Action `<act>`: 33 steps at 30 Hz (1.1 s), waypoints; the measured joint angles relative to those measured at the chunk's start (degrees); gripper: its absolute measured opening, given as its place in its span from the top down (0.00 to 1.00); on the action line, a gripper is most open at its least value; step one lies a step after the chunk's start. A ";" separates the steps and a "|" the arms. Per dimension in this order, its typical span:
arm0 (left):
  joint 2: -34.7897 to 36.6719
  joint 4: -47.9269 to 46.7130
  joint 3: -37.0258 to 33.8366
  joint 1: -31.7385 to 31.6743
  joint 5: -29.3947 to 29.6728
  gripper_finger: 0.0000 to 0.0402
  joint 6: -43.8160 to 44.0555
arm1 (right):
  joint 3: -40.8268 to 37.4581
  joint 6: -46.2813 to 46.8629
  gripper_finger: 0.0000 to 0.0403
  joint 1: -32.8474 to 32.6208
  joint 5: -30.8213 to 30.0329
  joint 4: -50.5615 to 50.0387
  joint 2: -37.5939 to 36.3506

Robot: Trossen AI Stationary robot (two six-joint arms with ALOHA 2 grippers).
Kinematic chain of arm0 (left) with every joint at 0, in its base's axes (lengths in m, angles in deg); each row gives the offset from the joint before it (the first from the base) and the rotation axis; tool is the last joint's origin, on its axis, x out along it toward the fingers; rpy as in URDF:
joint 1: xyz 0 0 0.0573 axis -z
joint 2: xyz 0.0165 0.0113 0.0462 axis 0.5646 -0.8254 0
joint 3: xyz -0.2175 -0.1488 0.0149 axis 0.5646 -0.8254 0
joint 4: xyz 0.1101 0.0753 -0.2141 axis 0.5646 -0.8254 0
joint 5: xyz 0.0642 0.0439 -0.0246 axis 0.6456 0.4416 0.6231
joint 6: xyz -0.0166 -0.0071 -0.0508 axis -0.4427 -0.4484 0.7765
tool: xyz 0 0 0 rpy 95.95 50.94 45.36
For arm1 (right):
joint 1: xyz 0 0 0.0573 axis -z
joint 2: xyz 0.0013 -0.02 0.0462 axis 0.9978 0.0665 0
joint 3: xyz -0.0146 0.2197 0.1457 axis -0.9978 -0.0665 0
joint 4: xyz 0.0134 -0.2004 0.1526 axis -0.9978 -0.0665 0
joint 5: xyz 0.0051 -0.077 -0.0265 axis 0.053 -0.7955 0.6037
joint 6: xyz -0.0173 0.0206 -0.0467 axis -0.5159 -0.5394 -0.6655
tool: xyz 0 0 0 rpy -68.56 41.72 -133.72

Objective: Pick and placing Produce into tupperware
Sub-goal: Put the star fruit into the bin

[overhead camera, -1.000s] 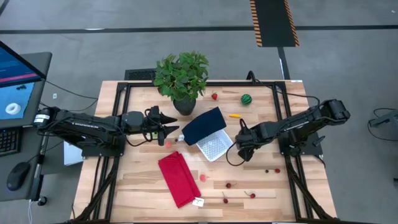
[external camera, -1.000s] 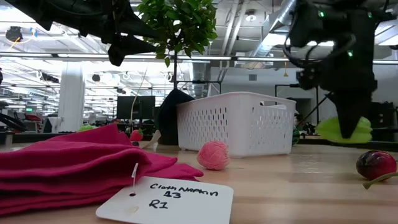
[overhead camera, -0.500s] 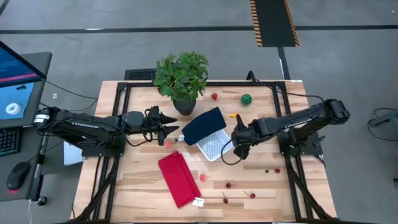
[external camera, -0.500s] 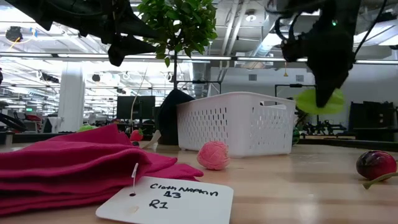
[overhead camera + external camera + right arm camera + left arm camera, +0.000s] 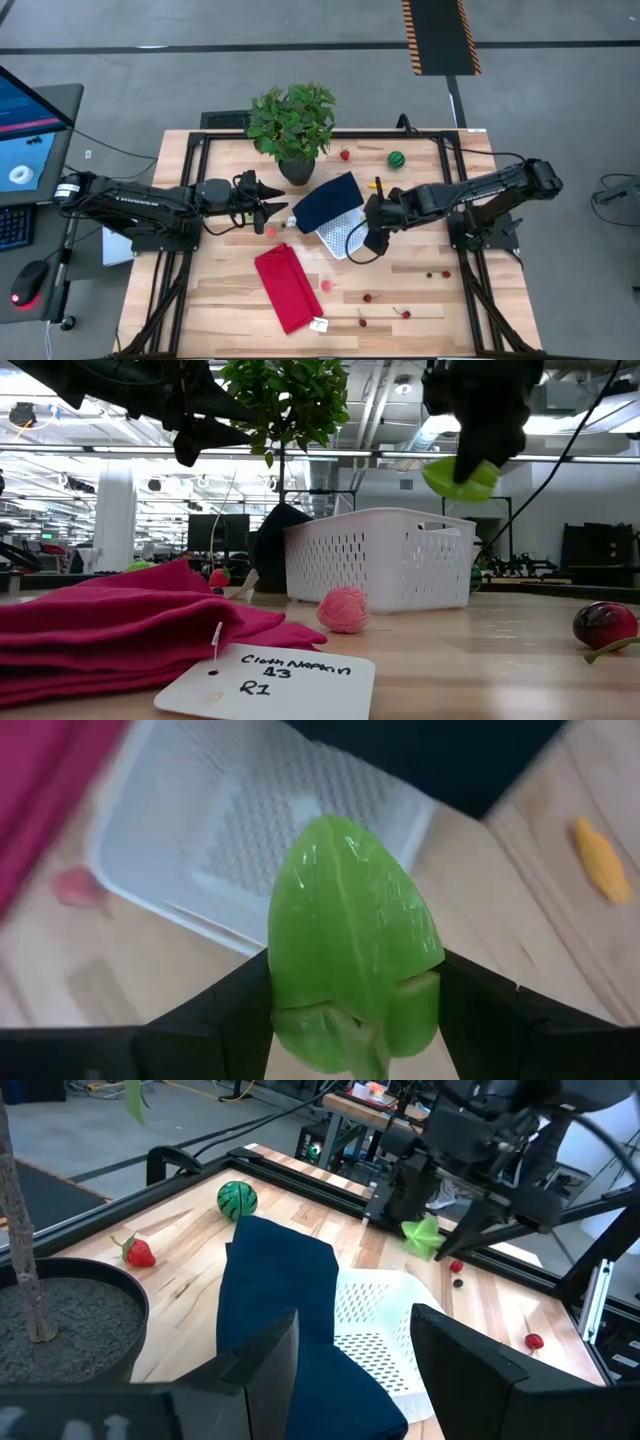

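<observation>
High view: my right pincer (image 5: 372, 238) hangs at the edge of the white tub (image 5: 343, 232), with a navy cloth lying partly over it, while my left pincer (image 5: 272, 212) waits, spread and empty, just beside the cloth's other side. From above I count on the desk (image 5: 220, 290) one strawberry (image 5: 345, 155), one striped melon (image 5: 397, 159), one orange piece (image 5: 377, 185) and about five small red berries (image 5: 367, 297) toward the near edge, plus a pink ball (image 5: 325, 285) beside the red cloth (image 5: 288, 288) and one potted plant (image 5: 291, 125). Low view: the green piece (image 5: 459, 476) is in the air, above the tub's rim and toward its right end, so I judge it is not yet over the middle. Left wrist view: my left fingers (image 5: 265, 1370) stand apart with nothing between them, and beyond the navy cloth I see the right pincer carrying the green piece past the tub's far corner. Right wrist view: the green piece (image 5: 355, 945) is pinched between the two fingers, with the tub's perforated floor ahead. My worry is a release here: I think the piece could strike the rim and roll onto the desk, since it sits near the edge. The navy cloth covers part of the opening, so the free gap is narrow, and a low approach could nudge the light tub.
</observation>
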 joint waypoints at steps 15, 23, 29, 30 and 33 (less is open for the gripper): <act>0.00 0.05 0.02 -0.02 0.02 0.54 -0.04 | 0.07 -5.70 0.37 0.69 0.47 11.53 6.26; 0.00 0.02 0.02 -0.02 0.02 0.54 -0.09 | 0.02 -7.85 0.37 3.10 1.50 14.12 10.85; 0.00 -0.24 0.02 -0.02 0.00 0.54 -1.03 | 0.00 -8.49 0.37 4.23 1.44 15.34 11.47; 0.00 -0.22 0.02 -0.02 0.01 0.54 -1.03 | 0.00 -8.75 0.37 4.32 1.39 15.36 11.47; 0.00 -0.22 0.02 -0.02 0.04 0.54 -1.01 | 0.00 -9.73 0.37 4.32 1.28 16.77 11.08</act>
